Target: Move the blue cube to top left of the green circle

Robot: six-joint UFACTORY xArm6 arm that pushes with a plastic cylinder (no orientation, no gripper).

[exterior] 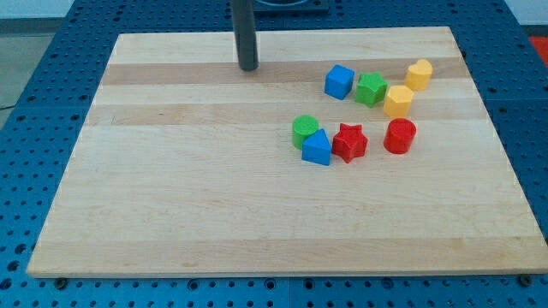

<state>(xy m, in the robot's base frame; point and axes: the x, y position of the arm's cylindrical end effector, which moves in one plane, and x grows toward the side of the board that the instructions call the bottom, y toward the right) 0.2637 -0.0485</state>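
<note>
The blue cube (339, 81) sits on the wooden board in the upper right part of the view. The green circle (305, 129) lies below and to the left of it, touching a blue triangular block (316, 148) at its lower right. My tip (248, 68) rests on the board near the view's top, well to the left of the blue cube and above-left of the green circle. It touches no block.
A green star (371, 88) sits right of the blue cube. Two yellow blocks (419, 74) (398, 101) lie further right. A red star (349, 142) and a red cylinder (400, 136) lie right of the blue triangular block. The wooden board (171, 197) sits on a blue perforated table.
</note>
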